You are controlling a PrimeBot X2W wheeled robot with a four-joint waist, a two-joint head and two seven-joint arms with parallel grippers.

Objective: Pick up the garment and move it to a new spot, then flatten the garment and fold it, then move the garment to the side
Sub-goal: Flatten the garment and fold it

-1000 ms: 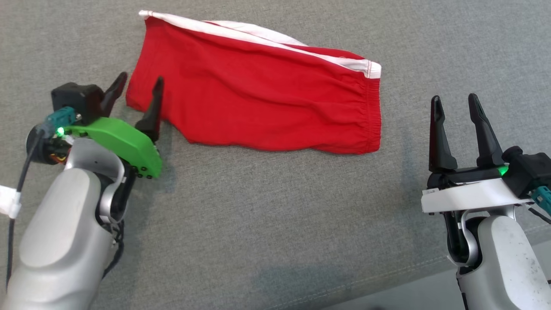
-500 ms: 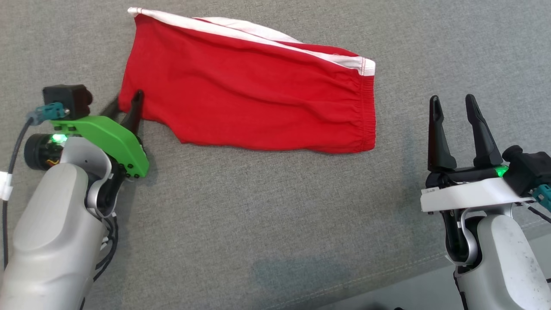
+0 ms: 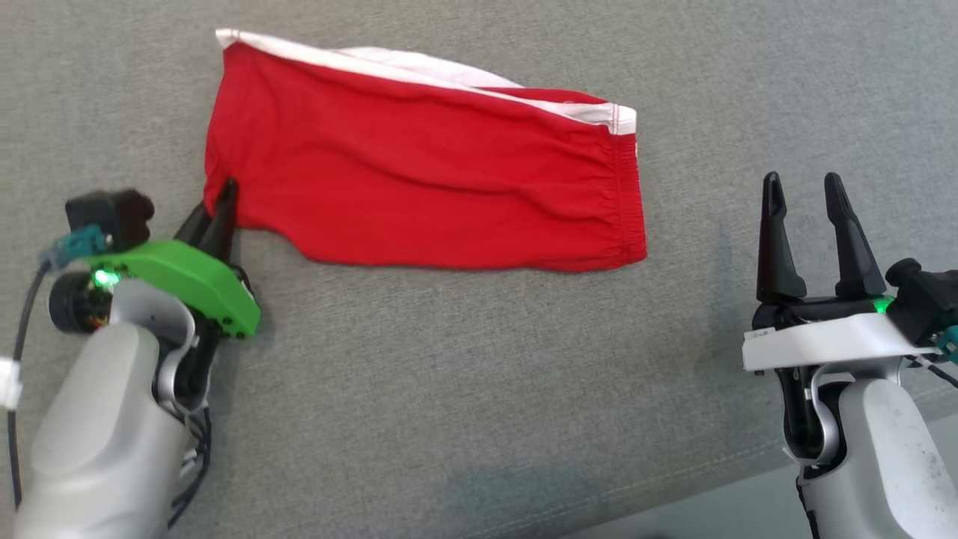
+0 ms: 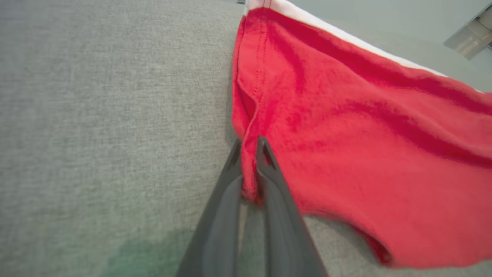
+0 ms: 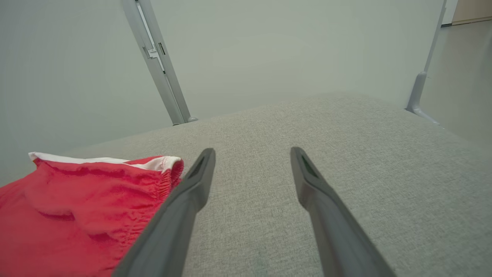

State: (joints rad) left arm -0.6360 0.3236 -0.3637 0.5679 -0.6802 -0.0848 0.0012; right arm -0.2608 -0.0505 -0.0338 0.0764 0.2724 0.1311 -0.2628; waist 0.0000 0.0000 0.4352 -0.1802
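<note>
Left gripper (image 4: 249,154) is clamped on the near-left corner of the red garment (image 3: 426,187); the left wrist view shows cloth pinched between its fingers, hidden from the head view. The garment lies toward the far edge of the grey cushion (image 3: 479,389). Right gripper (image 3: 802,187) is spread and holds nothing, near the front-right edge, fingers pointing forward.

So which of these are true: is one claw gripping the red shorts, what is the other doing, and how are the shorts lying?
1. The left gripper is shut on a corner of the red shorts. True.
2. The right gripper is holding the shorts too. False: its fingers are open and it sits apart from them, above the grey surface.
3. A white stripe runs along the shorts' far edge. True.
4. The shorts hang in mid-air. False: they lie spread on the grey surface.
</note>
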